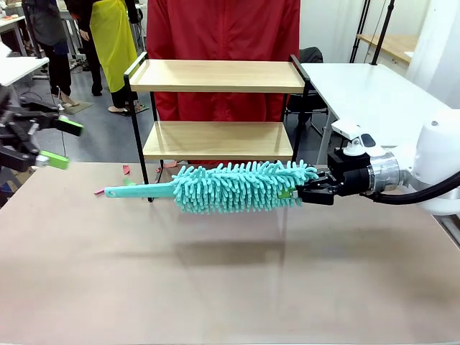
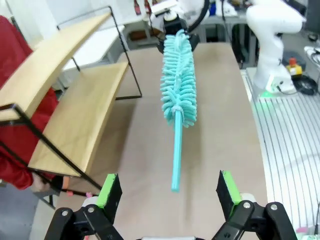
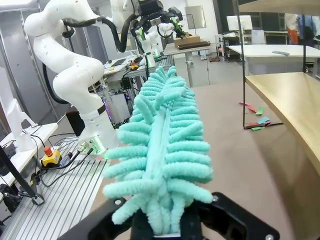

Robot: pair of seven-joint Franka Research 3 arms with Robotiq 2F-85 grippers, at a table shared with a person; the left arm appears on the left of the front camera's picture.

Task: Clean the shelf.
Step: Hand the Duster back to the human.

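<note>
Duster lying crosswise mid-frame, just below the shelf.
Pinched by right hand at fluffy end; left hand spread at left edge, nearer handle.

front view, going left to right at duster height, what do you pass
left tool, open → duster's handle tip → fluffy teal duster head → right tool, shut on the duster's end → right arm's wrist

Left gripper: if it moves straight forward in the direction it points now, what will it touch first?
Probably the duster: its bare handle end hangs between the open left gripper fingers' line, pointing back at it. Depth is unclear; the handle may sit slightly higher or lower.
</note>
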